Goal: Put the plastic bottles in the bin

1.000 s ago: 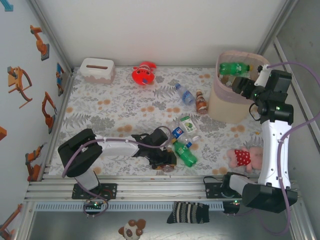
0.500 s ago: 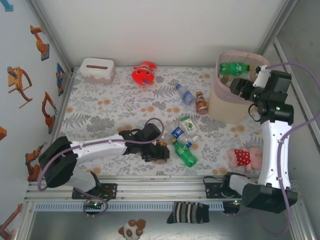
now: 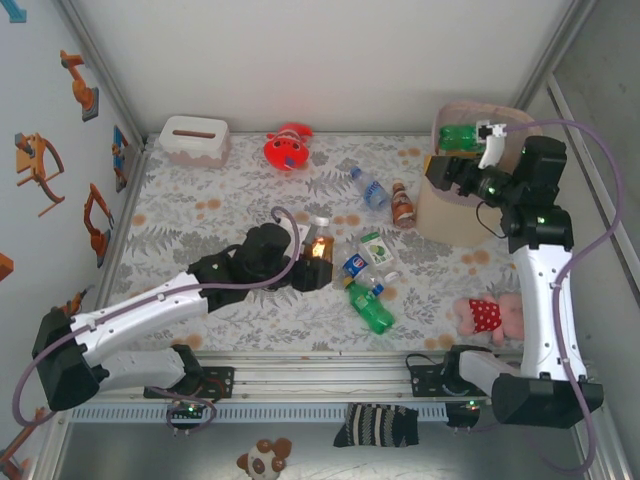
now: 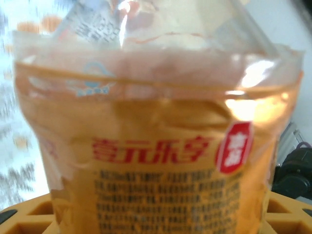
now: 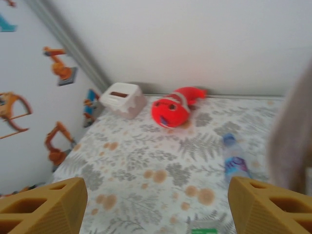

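top external: the left end effector (image 3: 314, 262) was clamped on an amber bottle (image 3: 319, 240), held upright over the middle of the floral bench (image 3: 200, 225). just right of it lay a blue-labelled bottle (image 3: 355, 264), a green-labelled one (image 3: 375, 247) and a green bottle (image 3: 370, 308). a clear bottle (image 3: 368, 186) and a brown bottle (image 3: 402, 204) lay nearer the pink bin (image 3: 450, 218), which already held a green bottle (image 3: 462, 136). the right end effector (image 3: 437, 170) hung at the bin's near rim.

left wrist: the amber bottle (image 4: 161, 161), with an orange label and red characters, sat between the yellow fingers (image 4: 29, 214).

right wrist: the yellow fingers (image 5: 44, 204) stood well apart with nothing between them, facing a red plush toy (image 5: 170, 109), a white tissue box (image 5: 123, 99) and the clear bottle (image 5: 235, 163); the blurred bin wall (image 5: 292, 136) showed at the right.
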You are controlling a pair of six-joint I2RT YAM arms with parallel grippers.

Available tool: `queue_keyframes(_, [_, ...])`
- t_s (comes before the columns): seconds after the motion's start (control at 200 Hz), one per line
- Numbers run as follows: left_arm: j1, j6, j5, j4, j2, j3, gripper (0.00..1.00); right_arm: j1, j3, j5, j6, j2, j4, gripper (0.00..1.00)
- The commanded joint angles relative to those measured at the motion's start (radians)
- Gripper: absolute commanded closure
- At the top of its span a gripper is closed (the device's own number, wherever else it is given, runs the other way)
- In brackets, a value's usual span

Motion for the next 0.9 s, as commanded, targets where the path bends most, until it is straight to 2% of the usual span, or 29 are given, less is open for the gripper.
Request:
queue_keyframes(0.0, [0.023, 0.226, 0.034, 0.121, -0.018, 0.061, 0.43, 0.049, -0.006, -0.139, 0.013, -0.020, 0.141, 0.25])
queue_keyframes(0.31, [0.040, 0.429, 0.251, 0.318, -0.059, 0.108, 0.47, 0.177, -0.003, -0.319, 0.018, -0.040, 0.326, 0.24])
queue_keyframes(0.546, [0.044, 0.489, 0.385, 0.429, -0.060, 0.155, 0.47, 0.275, -0.031, -0.404, 0.003, -0.070, 0.466, 0.15])
queue_keyframes(0.896, [0.044, 0.514, 0.436, 0.449, -0.026, 0.218, 0.47, 0.447, 0.003, -0.405, -0.022, -0.035, 0.449, 0.11])
